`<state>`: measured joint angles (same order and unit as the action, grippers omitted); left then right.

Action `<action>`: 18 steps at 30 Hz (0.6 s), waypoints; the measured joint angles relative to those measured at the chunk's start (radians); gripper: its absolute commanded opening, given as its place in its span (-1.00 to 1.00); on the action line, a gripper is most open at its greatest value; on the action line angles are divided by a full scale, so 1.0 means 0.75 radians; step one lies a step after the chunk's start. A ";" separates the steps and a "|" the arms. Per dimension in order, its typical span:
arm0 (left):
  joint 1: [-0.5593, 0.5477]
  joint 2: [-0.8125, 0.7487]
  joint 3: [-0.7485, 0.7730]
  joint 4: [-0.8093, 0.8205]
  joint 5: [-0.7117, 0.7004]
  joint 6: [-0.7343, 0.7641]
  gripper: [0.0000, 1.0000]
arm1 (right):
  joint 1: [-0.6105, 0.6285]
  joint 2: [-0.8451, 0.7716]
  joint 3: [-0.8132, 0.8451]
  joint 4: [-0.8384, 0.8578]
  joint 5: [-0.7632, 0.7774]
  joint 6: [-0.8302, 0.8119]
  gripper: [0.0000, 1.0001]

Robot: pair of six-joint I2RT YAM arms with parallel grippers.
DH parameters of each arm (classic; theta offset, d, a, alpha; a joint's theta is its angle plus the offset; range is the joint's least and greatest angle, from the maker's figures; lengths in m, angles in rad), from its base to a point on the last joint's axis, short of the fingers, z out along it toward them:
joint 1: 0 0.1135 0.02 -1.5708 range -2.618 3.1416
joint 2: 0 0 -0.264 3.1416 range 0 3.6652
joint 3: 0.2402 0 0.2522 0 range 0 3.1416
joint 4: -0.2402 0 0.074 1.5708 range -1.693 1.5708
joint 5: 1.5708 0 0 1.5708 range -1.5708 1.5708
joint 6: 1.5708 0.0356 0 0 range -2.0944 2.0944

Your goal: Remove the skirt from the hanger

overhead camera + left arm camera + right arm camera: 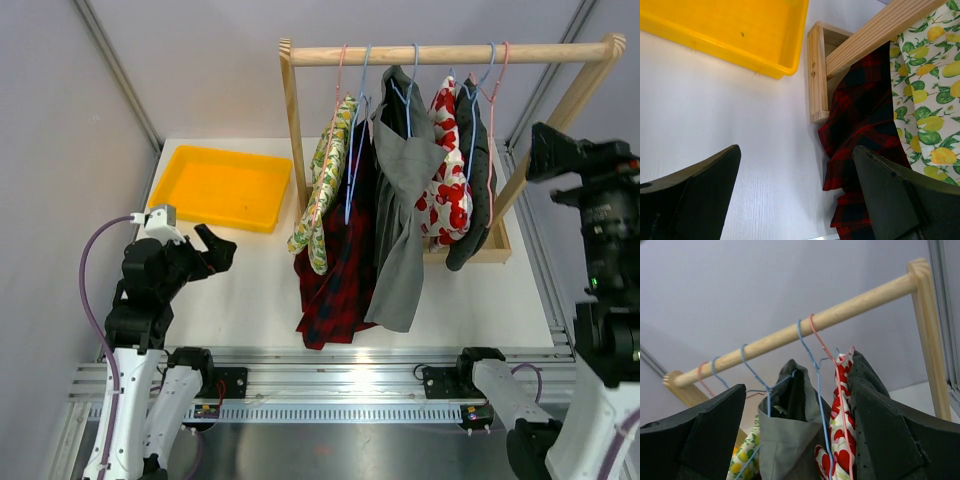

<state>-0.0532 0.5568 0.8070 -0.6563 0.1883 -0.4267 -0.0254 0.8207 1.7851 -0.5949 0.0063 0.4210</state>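
Hanging: 5 garments (400, 240), 5 hangers (414, 62), 1 rail (450, 53).

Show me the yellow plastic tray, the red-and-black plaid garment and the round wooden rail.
Yellow plastic tray (218, 187), overhead view: its bare floor.
Red-and-black plaid garment (335, 290), overhead view: lower folds.
Round wooden rail (450, 53), overhead view: a bare stretch.

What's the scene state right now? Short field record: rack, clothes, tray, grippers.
rack: wooden rack, far side of table
clothes: five on wire hangers, left to right: lemon print, red plaid, grey garment, red floral, dark garment
tray: yellow tray, left of rack
left gripper: open, holding nothing, over table near tray
right gripper: open, holding nothing, facing the rail
task: no garment off its hanger yet
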 measured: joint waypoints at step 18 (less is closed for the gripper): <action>0.000 -0.025 -0.012 0.030 0.071 0.006 0.98 | 0.000 0.448 -0.123 0.020 0.005 -0.083 0.77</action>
<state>-0.0532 0.5377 0.7979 -0.6342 0.2417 -0.4221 -0.0254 1.1564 1.6928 -0.5797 0.0101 0.3588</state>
